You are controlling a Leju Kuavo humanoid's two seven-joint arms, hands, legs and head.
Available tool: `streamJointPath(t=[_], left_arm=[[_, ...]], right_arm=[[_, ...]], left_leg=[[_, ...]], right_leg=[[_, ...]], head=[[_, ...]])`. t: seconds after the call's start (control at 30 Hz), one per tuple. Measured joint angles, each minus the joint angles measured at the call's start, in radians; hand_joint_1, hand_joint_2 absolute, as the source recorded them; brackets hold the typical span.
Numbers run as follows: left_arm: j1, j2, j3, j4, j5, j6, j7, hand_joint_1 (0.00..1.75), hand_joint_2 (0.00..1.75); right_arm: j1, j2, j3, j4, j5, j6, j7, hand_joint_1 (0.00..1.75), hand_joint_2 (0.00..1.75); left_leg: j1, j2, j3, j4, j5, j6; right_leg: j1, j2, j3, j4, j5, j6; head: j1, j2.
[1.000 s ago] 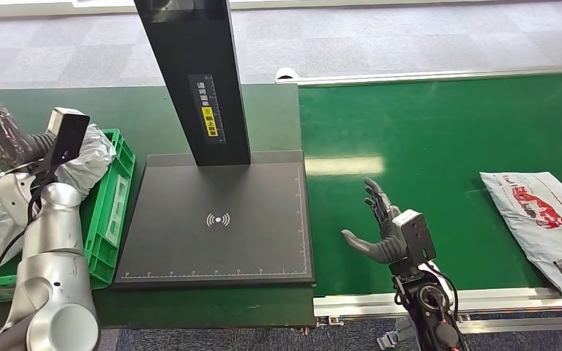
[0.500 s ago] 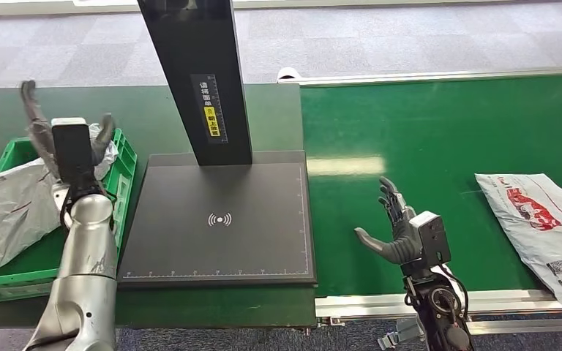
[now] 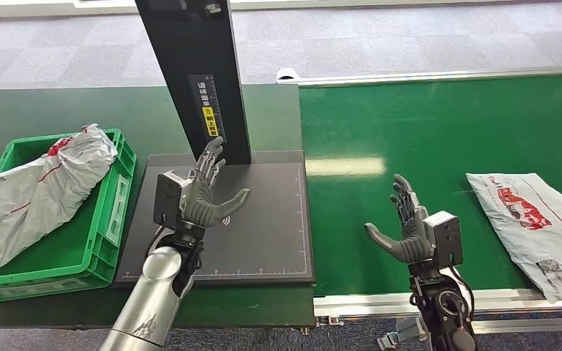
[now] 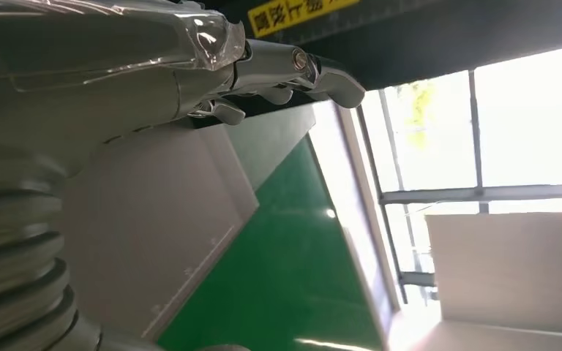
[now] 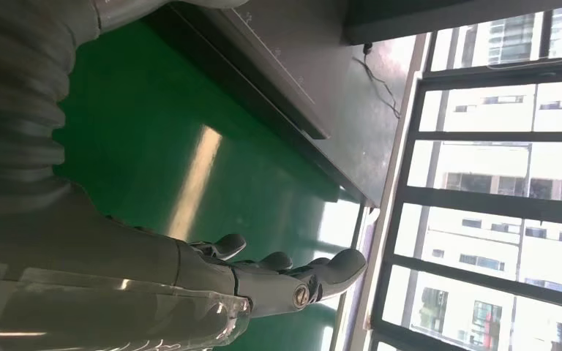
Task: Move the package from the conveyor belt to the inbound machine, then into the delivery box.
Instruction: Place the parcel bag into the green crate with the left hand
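A grey plastic package (image 3: 530, 223) with red print lies flat on the green conveyor belt (image 3: 424, 124) at the far right. My right hand (image 3: 406, 227) hovers open over the belt, well left of that package, fingers spread and nothing in it. The inbound machine (image 3: 223, 219) is a dark flat plate with a black upright post (image 3: 197, 73). My left hand (image 3: 205, 194) is open above the plate's left part, fingers spread, empty. A second grey package (image 3: 40, 186) lies in the green delivery box (image 3: 113, 212) at the left.
The dark green table (image 3: 58, 110) carries the box and the machine. A metal rail (image 3: 380, 303) runs along the belt's near edge and another along its far edge. Grey floor lies beyond the table.
My left arm has swung right, from over the green box to above the machine's plate. The package on the belt has drifted left. My right hand has shifted slightly right.
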Motion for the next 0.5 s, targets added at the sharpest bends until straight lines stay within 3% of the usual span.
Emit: streamJointPath(t=[0.27, 0.37, 0.4, 0.5], left_arm=[[0.009, -0.001, -0.035, 0.033, -0.029, 0.022, 0.009, 0.0, 1.75], [0.009, -0.001, -0.04, 0.037, -0.029, 0.022, 0.01, 0.0, 1.75], [0.009, -0.001, -0.042, 0.037, -0.031, 0.022, 0.011, 0.0, 1.75], [0.012, -0.001, -0.043, 0.037, -0.052, 0.035, 0.014, 0.0, 1.75]], right_arm=[[0.017, 0.015, 0.0, -0.025, 0.02, -0.027, 0.005, 0.0, 1.75], [0.018, 0.017, 0.0, -0.028, 0.02, -0.028, 0.006, 0.0, 0.44], [0.018, 0.018, 0.0, -0.029, 0.023, -0.029, 0.007, 0.0, 0.44], [0.022, 0.018, 0.0, -0.035, 0.043, -0.041, 0.018, 0.0, 1.75]], left_leg=[[0.0, 0.0, 0.0, 0.0, 0.0, 0.0], [0.0, 0.0, 0.0, 0.0, 0.0, 0.0], [0.0, 0.0, 0.0, 0.0, 0.0, 0.0], [0.0, 0.0, 0.0, 0.0, 0.0, 0.0]], right_leg=[[0.0, 0.0, 0.0, 0.0, 0.0, 0.0], [0.0, 0.0, 0.0, 0.0, 0.0, 0.0], [0.0, 0.0, 0.0, 0.0, 0.0, 0.0], [0.0, 0.0, 0.0, 0.0, 0.0, 0.0]], head=[[0.0, 0.0], [0.0, 0.0], [0.0, 0.0], [0.0, 0.0]])
